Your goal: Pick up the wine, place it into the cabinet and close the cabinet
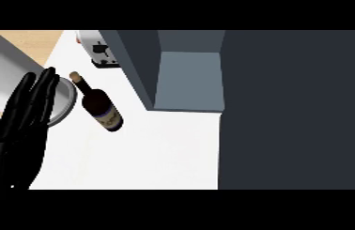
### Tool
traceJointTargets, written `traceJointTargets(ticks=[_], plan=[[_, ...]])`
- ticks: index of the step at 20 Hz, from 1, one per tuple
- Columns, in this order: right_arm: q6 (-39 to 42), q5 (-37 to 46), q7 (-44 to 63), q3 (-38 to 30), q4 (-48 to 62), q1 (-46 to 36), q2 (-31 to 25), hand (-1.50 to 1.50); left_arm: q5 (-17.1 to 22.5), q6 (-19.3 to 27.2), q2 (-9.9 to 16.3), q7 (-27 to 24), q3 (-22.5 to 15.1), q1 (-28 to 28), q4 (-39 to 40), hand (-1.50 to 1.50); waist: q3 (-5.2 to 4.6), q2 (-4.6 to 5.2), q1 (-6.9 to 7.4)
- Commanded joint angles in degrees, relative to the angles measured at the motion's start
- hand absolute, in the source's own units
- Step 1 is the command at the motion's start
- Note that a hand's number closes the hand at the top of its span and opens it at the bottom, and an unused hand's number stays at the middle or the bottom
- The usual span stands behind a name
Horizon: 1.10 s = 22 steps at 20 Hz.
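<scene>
On the white counter (159,149), at about nine o'clock of the view, you've got the wine bottle (100,107) standing upright, seen from above with its cork end toward eleven o'clock and its base toward five o'clock. Watch this one: it looks to be upright on its base, so I'd expect it to tip if you nudge it off-centre, and the grey plate (64,102) sits just beside its neck, ready to get knocked. Your left hand (27,116) is up at the left edge, fingers straight and together, holding nothing, resting. From that hand, the bottle is at roughly three o'clock, near but not touching. Your right hand isn't showing at all.

The cabinet (187,79) stands open at one o'clock from the bottle, its dark door (284,111) filling the right side. Clip that near edge going in and the bottle could slip. The toaster (103,53) at twelve o'clock is out of the way.
</scene>
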Motion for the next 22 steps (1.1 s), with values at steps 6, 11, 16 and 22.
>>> traceJointTargets(ticks=[6,11,16,22], plan=[[3.96,1.25,-1.51,7.24,-11.37,14.14,1.97,-1.5,7.82,-3.85,6.99,4.74,12.53,-7.15,7.53,-1.5,-0.57,-0.57,-2.74],[7.6,-3.38,12.47,13.66,-15.79,8.67,-0.67,-1.5,17.64,-0.03,2.6,17.27,12.08,-4.98,2.56,-1.5,-0.61,-0.62,-1.94],[5.53,-9.16,25.0,8.8,-24.57,4.48,-3.12,-1.5,15.29,5.71,2.91,26.78,9.35,-8.36,-6.66,-1.5,-0.57,-0.58,-1.85],[1.75,-11.41,36.76,6.16,-26.61,-6.45,-4.29,-1.5,12.96,9.99,2.76,32.17,7.54,-11.71,-7.64,-1.5,-0.6,-0.54,-1.88]])
